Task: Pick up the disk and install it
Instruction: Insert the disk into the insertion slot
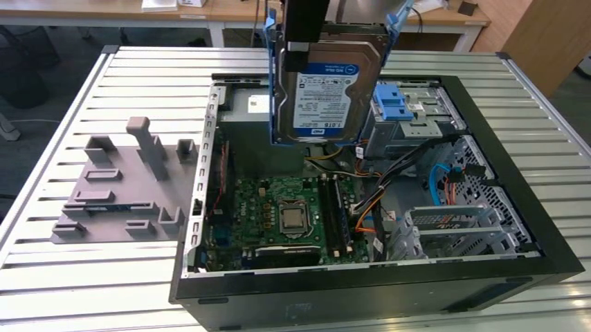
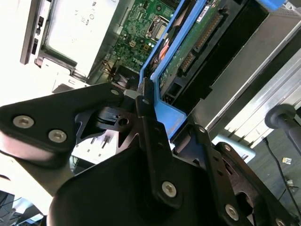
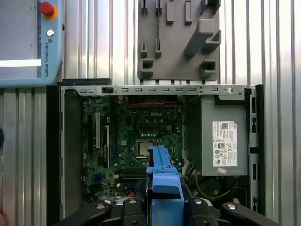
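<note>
one disk [image 1: 328, 90] hangs upright in the air above the open computer case [image 1: 517, 228], label facing the exterior view. its blue carrier is clamped at the top edge by the gripper [image 1: 305, 43]; in the second wrist view the gripper's fingers [image 2: 146, 117] are pressed onto the carrier's blue frame. the disk touches nothing else. it sits over the far half of the case, above the motherboard [image 1: 277, 214] and just beside the blue latch [image 1: 395, 105]. so the pick-up looks done and the install is in hand, with the disk not yet in any bay. in my judgement, seating it calls for turning the carrier to match a bay in the metal cages [image 1: 452, 228] on the exterior view's right, clearing the loose cables [image 1: 369, 200], then a straight, gentle slide. which bay is meant i cannot tell.
</note>
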You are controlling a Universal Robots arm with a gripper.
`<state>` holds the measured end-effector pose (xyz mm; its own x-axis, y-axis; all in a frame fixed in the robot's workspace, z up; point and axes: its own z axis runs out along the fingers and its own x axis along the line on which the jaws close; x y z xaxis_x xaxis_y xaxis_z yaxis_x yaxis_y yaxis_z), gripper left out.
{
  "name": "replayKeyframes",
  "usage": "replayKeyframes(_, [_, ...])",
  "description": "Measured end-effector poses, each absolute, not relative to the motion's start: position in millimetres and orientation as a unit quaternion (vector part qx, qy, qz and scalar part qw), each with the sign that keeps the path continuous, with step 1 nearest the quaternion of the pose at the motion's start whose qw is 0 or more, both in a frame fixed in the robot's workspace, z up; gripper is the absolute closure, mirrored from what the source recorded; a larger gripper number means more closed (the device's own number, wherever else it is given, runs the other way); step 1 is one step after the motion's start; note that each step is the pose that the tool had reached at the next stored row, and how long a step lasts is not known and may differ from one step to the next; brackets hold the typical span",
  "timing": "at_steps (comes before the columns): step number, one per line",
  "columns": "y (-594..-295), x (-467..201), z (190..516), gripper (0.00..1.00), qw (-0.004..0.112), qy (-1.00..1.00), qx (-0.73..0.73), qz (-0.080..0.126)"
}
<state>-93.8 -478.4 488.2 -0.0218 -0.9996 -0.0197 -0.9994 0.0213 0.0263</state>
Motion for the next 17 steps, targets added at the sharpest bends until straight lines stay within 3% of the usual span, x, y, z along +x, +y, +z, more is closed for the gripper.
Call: replayKeyframes(17, [-502,-89,486,0.64,0.002,-0.715,0.699,-0.016])
